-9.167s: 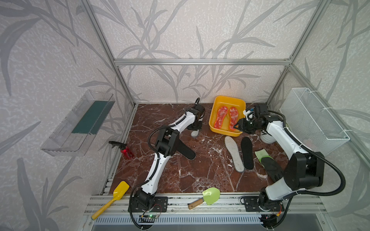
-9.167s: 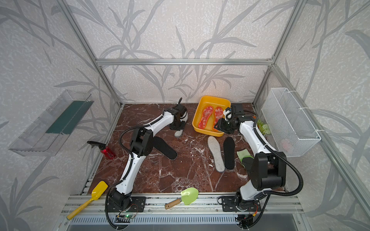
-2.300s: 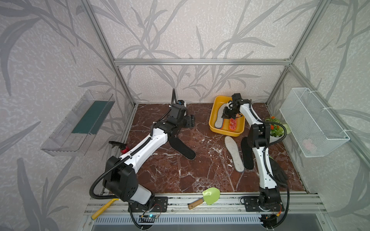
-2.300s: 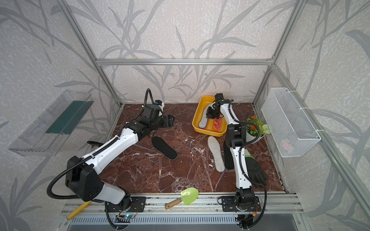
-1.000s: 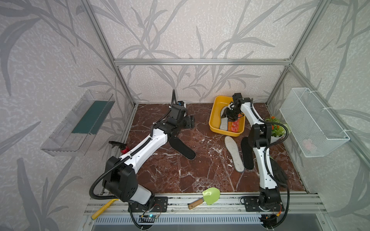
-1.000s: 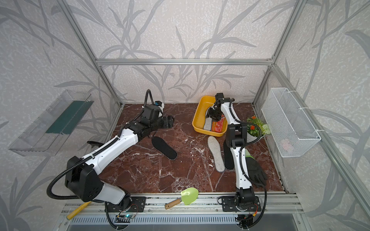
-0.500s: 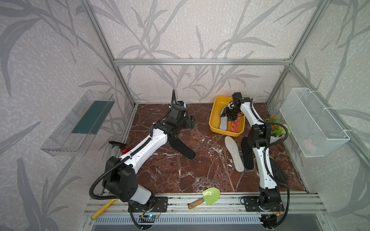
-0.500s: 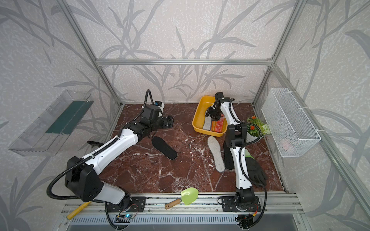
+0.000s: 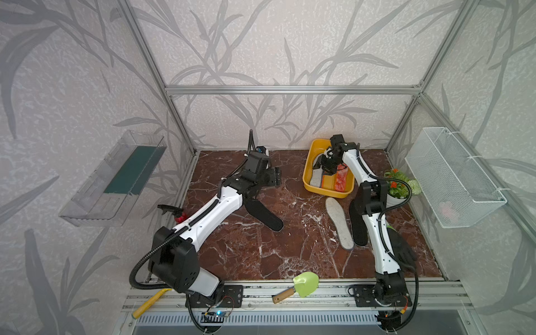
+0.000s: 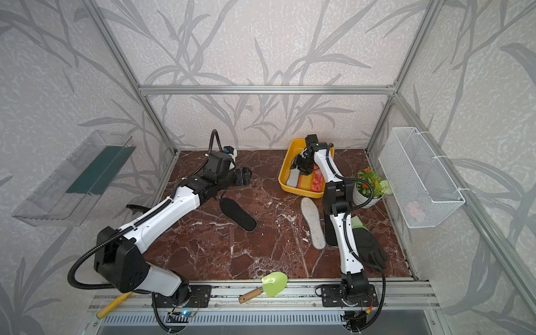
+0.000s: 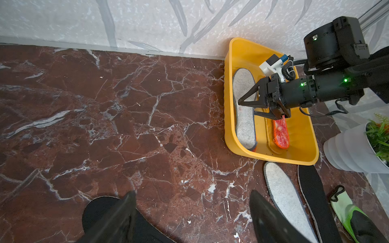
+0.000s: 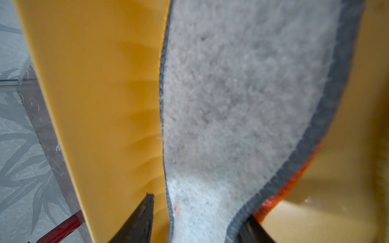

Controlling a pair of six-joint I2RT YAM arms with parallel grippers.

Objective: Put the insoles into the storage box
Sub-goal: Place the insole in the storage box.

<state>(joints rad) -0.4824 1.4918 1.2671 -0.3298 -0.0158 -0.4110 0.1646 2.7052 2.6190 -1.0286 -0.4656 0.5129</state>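
The storage box (image 9: 305, 174) (image 10: 300, 193) (image 11: 228, 117) stands on the marble floor (image 9: 261, 255) at the far wall, toward the right side. The right gripper (image 9: 323, 167) (image 11: 247, 107) (image 12: 200, 208) is lowered into the box with its jaws parted. In the right wrist view the fingertips (image 12: 147, 210) straddle the narrow part of the boxed grey insole (image 9: 317, 177) (image 10: 294, 180) (image 11: 244, 122) (image 12: 242, 94). A strip of yellow box wall shows between one fingertip and the insole's edge, so nothing is clamped. The boxed grey insole lies lengthwise along the box wall that faces the left arm. An orange rim (image 12: 294, 183) shows from under its edge. The red-white mottled insole (image 9: 340, 181) (image 10: 317, 181) (image 11: 281, 134) lies in the same box on the opposite side, partly under the right gripper. Outside the box, just in front of it, the loose grey insole (image 9: 338, 223) (image 10: 311, 223) (image 11: 286, 193) lies flat on the floor. The first black insole (image 9: 355, 224) (image 11: 313, 193) lies just beside it, partly hidden by the right arm in both top views. The left gripper (image 9: 274, 181) (image 10: 243, 178) (image 11: 191, 192) hovers near the middle of the far edge with its jaws wide apart and empty. The second black insole (image 9: 265, 214) (image 10: 237, 214) (image 11: 99, 212) lies on the floor below and just in front of it. A potted plant (image 9: 397, 185) stands to the right of the box.
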